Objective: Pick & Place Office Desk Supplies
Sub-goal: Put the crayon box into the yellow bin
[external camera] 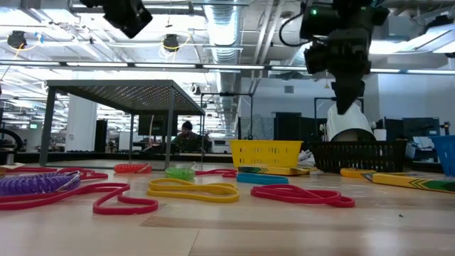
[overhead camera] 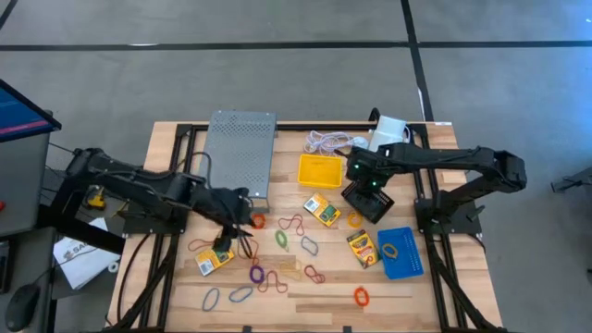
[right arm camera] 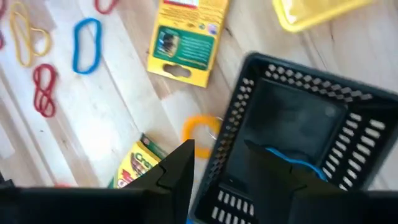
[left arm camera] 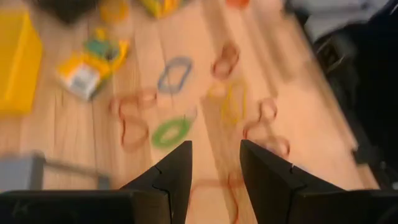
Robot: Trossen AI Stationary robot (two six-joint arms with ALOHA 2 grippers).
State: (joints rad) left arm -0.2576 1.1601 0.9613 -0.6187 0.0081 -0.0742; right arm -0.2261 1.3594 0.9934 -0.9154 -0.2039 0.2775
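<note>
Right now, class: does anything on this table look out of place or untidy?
Yes. Many rubber bands lie scattered loose over the table instead of in a tray. Three crayon boxes lie at different angles. The yellow tray looks empty; the blue tray holds one band.

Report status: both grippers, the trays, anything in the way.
Right gripper above black mesh tray, blue band inside. Left gripper open, empty, over loose rubber bands. Yellow tray empty. Nothing blocking.
</note>
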